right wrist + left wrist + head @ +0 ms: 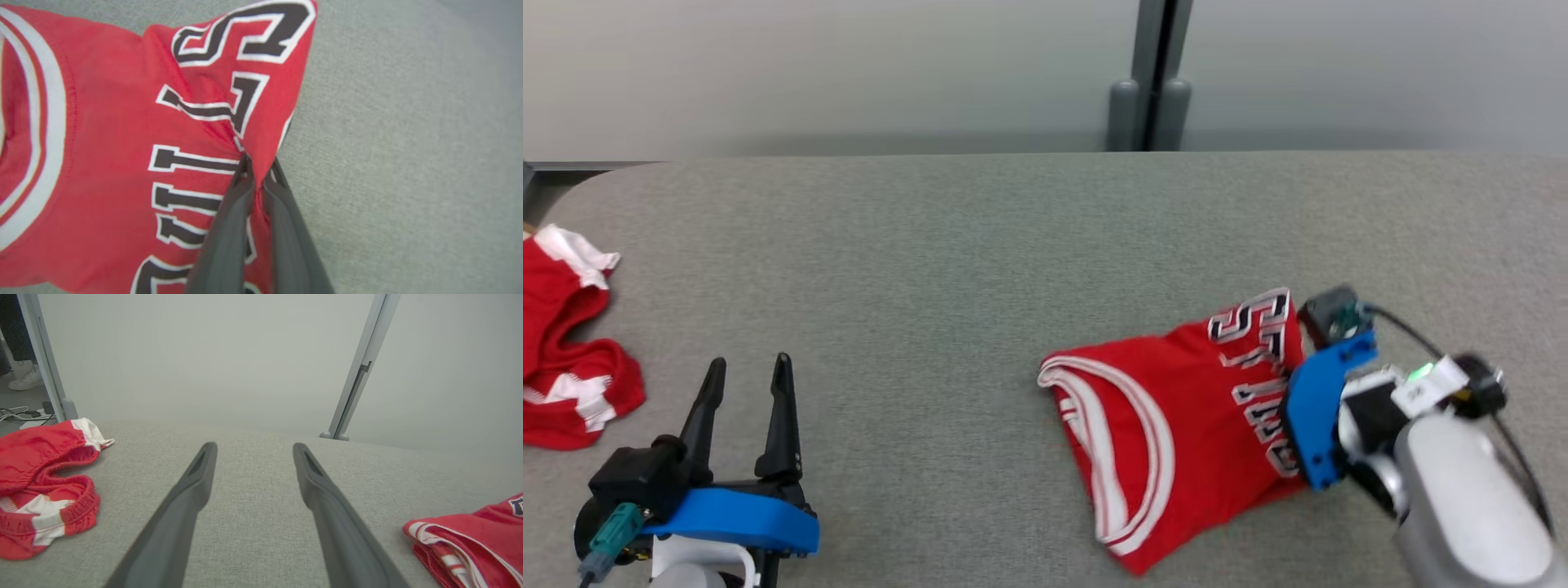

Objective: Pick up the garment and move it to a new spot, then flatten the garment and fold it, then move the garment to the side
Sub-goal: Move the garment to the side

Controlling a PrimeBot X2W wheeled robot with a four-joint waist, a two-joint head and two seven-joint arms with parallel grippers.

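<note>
Near the table's (pixel 931 245) near-left corner our left gripper (pixel 747 384) stands wide open and empty. Toward the near right, our right gripper (pixel 259 167) is pinched closed on the lettered edge of the jersey (pixel 1176 441). That bite looks thin: lifting could let the cloth slip, or spill the fold open. We judge its long axis left to right, trimmed opening toward the left edge, lettered end tilted farther away.
</note>
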